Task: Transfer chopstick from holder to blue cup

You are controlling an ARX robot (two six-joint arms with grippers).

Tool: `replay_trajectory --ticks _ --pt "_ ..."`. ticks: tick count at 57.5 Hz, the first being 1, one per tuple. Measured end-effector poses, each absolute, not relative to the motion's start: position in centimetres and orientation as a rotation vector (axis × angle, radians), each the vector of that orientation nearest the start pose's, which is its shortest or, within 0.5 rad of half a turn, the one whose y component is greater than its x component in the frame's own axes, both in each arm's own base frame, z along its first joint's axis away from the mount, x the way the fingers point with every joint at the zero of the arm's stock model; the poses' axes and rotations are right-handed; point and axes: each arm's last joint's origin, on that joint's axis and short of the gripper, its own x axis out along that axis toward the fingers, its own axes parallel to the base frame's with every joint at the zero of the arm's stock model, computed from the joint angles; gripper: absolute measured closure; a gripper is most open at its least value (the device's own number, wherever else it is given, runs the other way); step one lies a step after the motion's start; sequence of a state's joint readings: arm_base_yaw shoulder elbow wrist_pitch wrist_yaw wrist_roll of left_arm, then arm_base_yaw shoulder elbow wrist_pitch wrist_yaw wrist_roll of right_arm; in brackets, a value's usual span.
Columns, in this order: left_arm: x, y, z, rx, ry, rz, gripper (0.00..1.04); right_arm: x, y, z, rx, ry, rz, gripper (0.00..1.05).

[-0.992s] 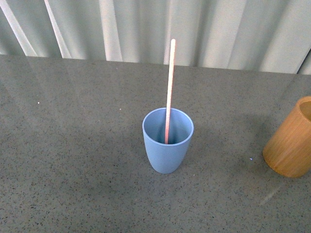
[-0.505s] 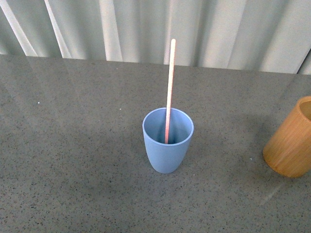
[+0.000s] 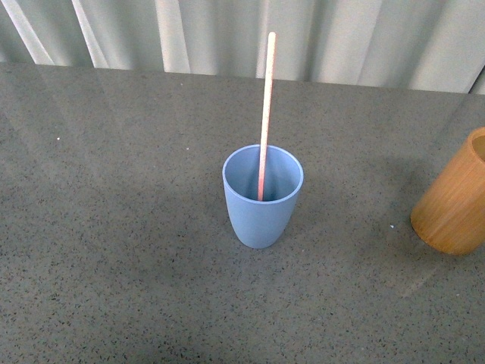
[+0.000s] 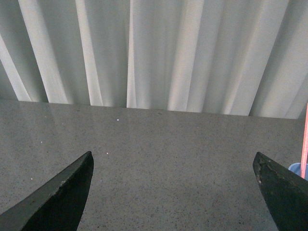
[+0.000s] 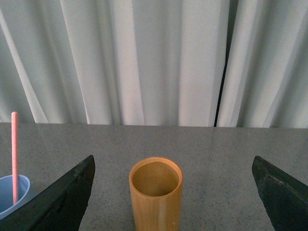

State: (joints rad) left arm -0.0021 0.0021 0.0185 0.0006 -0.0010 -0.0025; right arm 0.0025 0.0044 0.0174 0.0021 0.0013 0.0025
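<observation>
A light-blue cup [image 3: 261,201] stands upright mid-table with one pale pink chopstick [image 3: 266,98] standing in it, leaning on the far rim. The wooden holder [image 3: 453,205] stands at the right edge of the front view. In the right wrist view the holder [image 5: 155,199] stands upright and looks empty, between and beyond the wide-open fingers of my right gripper [image 5: 173,166]; the cup [image 5: 12,192] and chopstick [image 5: 14,154] show beside it. My left gripper [image 4: 173,161] is open over bare table, with the chopstick [image 4: 304,144] at the frame edge. Neither gripper shows in the front view.
The grey speckled table [image 3: 114,227] runs back to a white pleated curtain [image 3: 227,34] behind its far edge.
The front view has shifted slightly: cup, chopstick and holder sit a little higher in the frame. The chopstick stays in the cup.
</observation>
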Motion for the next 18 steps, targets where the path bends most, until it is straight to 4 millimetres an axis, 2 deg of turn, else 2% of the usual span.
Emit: replay_trajectory --ticks 18 --pt "9.67 -0.02 16.97 -0.003 -0.017 -0.001 0.07 9.69 0.02 16.93 0.003 -0.015 0.001 0.10"
